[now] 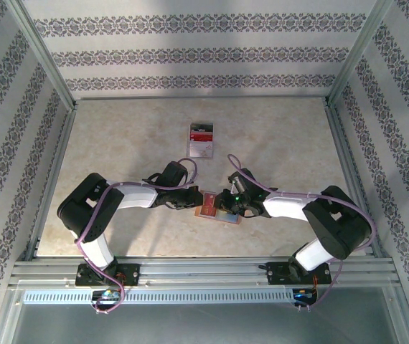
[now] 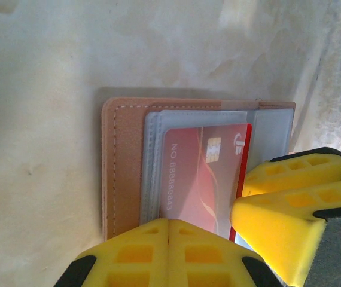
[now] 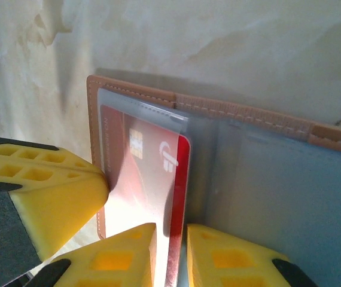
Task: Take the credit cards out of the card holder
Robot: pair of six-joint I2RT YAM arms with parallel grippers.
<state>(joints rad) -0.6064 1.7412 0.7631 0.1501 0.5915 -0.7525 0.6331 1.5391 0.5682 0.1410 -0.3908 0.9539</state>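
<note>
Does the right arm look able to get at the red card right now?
Probably yes: an edge of the red card lies between the fingers of the right tool. The left tool, shut, sits at the outer edge of the card holder, not in the way.

From where I stand I count two arms, the left arm (image 1: 118, 201) and the right arm (image 1: 305, 208), and two grippers, the left gripper (image 2: 169, 230) and the right gripper (image 3: 170, 230). There's one table (image 1: 118, 136) and one card holder (image 2: 125, 161) with one red card (image 2: 200, 173) showing in it. Farther back lies one small stack of cards (image 1: 201, 140), too small to count.
</note>
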